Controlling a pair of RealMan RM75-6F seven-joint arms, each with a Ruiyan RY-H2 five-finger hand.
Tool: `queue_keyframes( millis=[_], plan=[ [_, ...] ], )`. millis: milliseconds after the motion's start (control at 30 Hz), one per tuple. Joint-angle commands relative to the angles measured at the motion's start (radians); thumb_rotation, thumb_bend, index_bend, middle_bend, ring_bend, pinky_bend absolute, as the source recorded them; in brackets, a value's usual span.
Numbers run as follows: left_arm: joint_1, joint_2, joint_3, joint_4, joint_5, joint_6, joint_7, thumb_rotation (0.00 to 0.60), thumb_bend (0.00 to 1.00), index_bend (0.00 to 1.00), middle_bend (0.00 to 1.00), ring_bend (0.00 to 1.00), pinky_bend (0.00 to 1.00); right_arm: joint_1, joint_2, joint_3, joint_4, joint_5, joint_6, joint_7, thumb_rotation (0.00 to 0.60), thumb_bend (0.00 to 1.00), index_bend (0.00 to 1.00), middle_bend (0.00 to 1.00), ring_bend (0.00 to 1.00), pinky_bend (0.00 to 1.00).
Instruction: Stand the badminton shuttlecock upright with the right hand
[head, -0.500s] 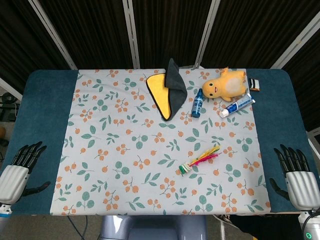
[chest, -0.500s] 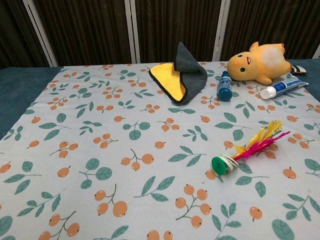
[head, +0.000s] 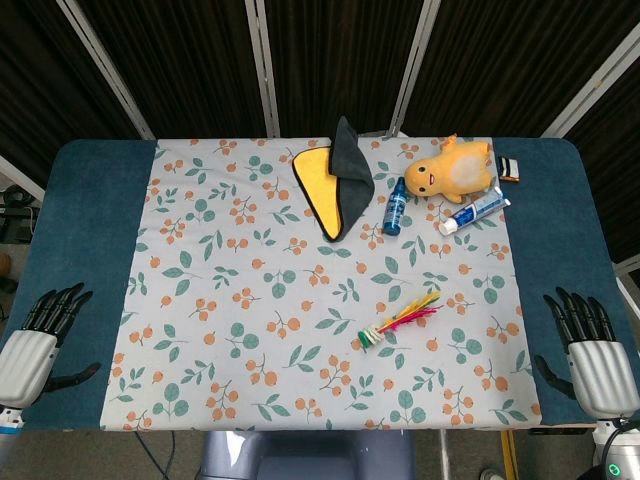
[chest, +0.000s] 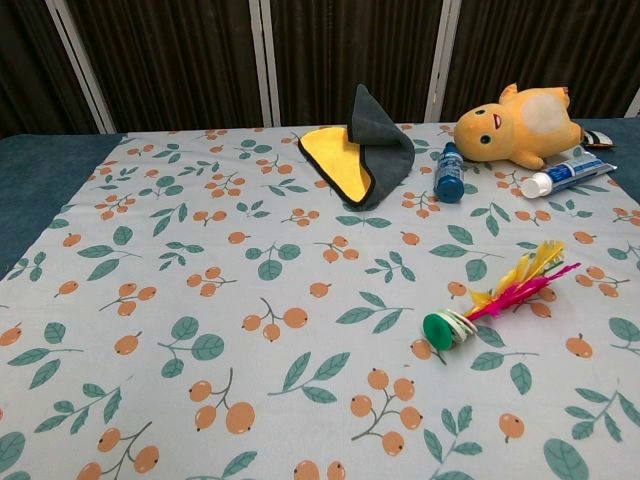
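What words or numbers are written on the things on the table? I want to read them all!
None can be read in these pictures.
Toothpaste tube: has printing, too blurred to read.
Small blue bottle: label too small to read.
Small dark box beside the plush toy: markings too small to read.
Shuttlecock and folded cloth: no writing shows.

The left hand (head: 40, 340) has a ribbed, silver-white moulded palm shell and slender black segmented fingers (head: 58, 303) with a black thumb. The right hand (head: 590, 350) is built identically: silver-white ribbed shell, black fingers (head: 575, 312). A small green indicator light (head: 617, 471) shows at the right wrist.
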Motion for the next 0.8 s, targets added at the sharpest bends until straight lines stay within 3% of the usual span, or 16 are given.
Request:
queue_keyframes(
  millis=[33, 500, 800],
  plan=[
    [-0.001, 0.0, 0.0, 0.001, 0.002, 0.0, -0.002, 0.599, 0.19, 0.0, 0.0, 0.0, 0.0, 0.015, -0.007, 0.007, -0.015, -0.002, -0.015, 0.008, 0.6, 0.22, 0.08, 0.0, 0.0, 0.0],
    [0.0, 0.004, 0.002, 0.0, 0.002, 0.002, -0.014, 0.599, 0.19, 0.0, 0.0, 0.0, 0.0, 0.187, -0.154, 0.077, -0.054, 0.074, -0.232, -0.131, 0.6, 0.22, 0.34, 0.13, 0.0, 0.0],
    [-0.003, 0.008, 0.005, -0.004, 0.003, -0.006, -0.029, 0.6, 0.19, 0.0, 0.0, 0.0, 0.0, 0.294, -0.285, 0.122, -0.019, 0.183, -0.358, -0.251, 0.6, 0.22, 0.38, 0.16, 0.0, 0.0]
  ],
)
